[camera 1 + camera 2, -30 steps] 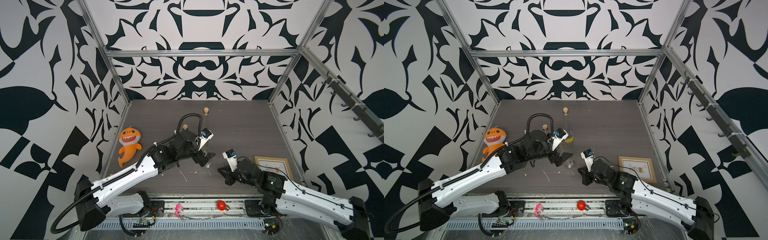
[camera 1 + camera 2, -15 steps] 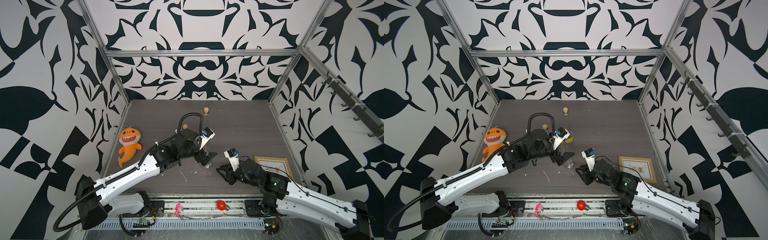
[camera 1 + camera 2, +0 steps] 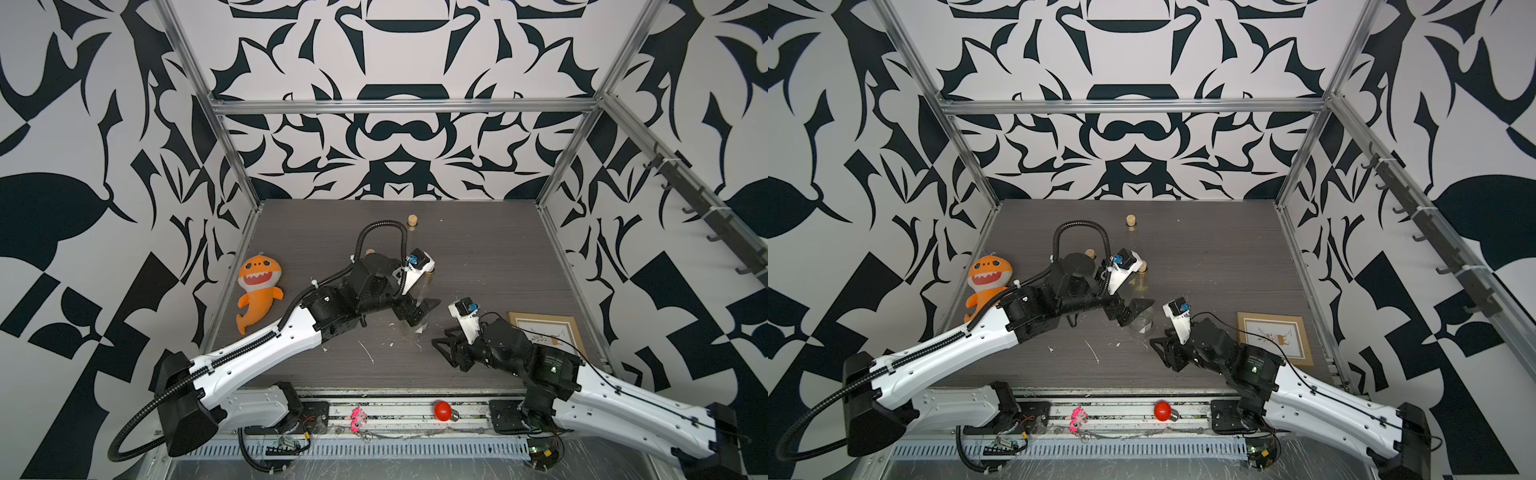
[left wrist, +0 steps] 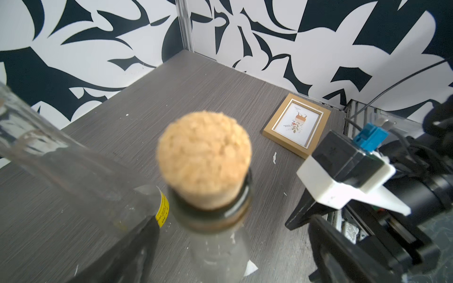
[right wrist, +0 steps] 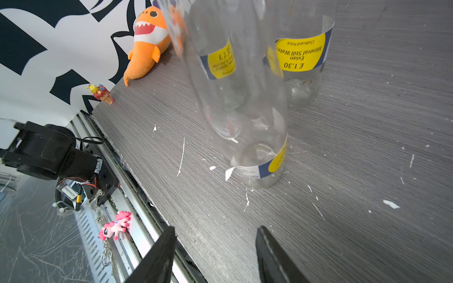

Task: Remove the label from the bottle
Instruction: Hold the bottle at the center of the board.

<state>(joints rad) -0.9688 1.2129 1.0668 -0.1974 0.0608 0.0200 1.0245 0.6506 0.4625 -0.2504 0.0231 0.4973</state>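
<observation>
A: Where does the bottle (image 3: 1143, 325) stand?
B: Mid-frame in both top views — a corked glass bottle, upright on the tabletop (image 3: 1225, 257), its label (image 5: 259, 169) low on the body, one white end curled free.
A: And the tools?
B: Left tool (image 3: 1133, 312) straddles it, jaws wide; right tool (image 5: 215, 230), lower right of it, gapes halfway, empty.

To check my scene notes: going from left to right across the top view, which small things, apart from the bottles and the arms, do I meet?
orange shark plush → pink pony keychain → red bulb → framed picture
</observation>
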